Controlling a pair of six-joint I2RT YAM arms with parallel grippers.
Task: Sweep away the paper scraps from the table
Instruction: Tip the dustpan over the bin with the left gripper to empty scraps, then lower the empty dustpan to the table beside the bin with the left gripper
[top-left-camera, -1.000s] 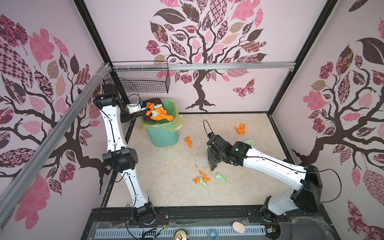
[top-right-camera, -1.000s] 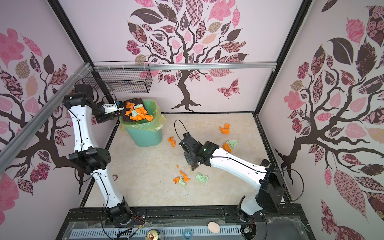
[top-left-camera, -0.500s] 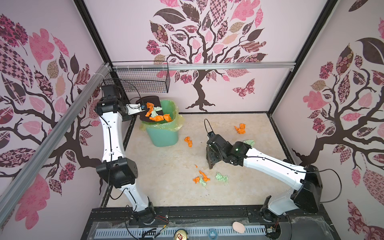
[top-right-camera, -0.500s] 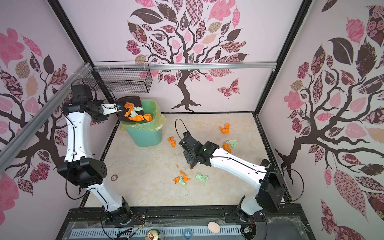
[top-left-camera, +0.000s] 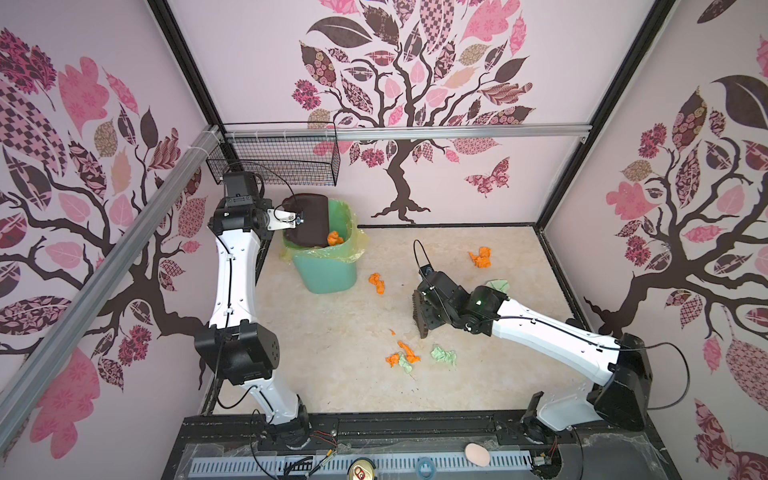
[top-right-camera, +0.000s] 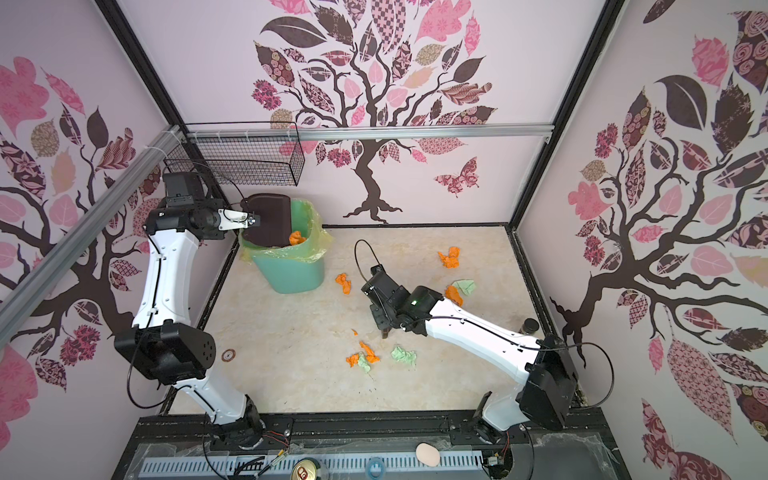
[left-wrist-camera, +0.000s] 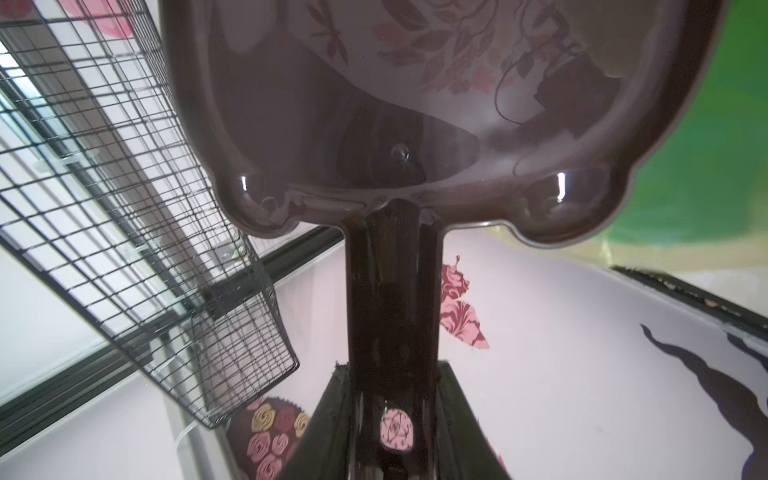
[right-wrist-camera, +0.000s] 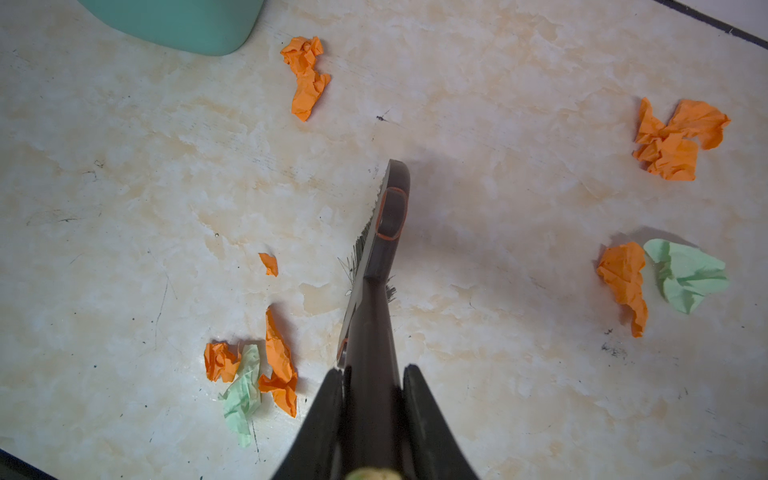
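Note:
My left gripper (top-left-camera: 300, 217) (left-wrist-camera: 392, 374) is shut on the handle of a dark brown dustpan (top-left-camera: 309, 222) (left-wrist-camera: 415, 104), tipped over the green bin (top-left-camera: 328, 270). One orange scrap (top-left-camera: 334, 238) sits at the pan's lower lip inside the bin's mouth. My right gripper (top-left-camera: 432, 299) (right-wrist-camera: 374, 372) is shut on a brown brush (right-wrist-camera: 386, 216) standing on the table (top-left-camera: 332, 374). Paper scraps lie around it: an orange and green cluster (top-left-camera: 403, 357) (right-wrist-camera: 249, 370), a green wad (top-left-camera: 444, 356), an orange one by the bin (top-left-camera: 377, 283), another farther back (top-left-camera: 481, 257), and an orange and green pair (right-wrist-camera: 623, 282) beside my right arm.
A black wire basket (top-left-camera: 278, 162) hangs on the back wall above the bin. A small dark jar (top-right-camera: 530, 325) stands at the table's right edge. A can (top-left-camera: 361, 471) and a pale egg-shaped thing (top-left-camera: 477, 455) lie on the front ledge.
My left arm has tipped the dustpan steeper over the bin, and most of the orange scraps have slid off it into the bin. The right arm and brush have stayed put.

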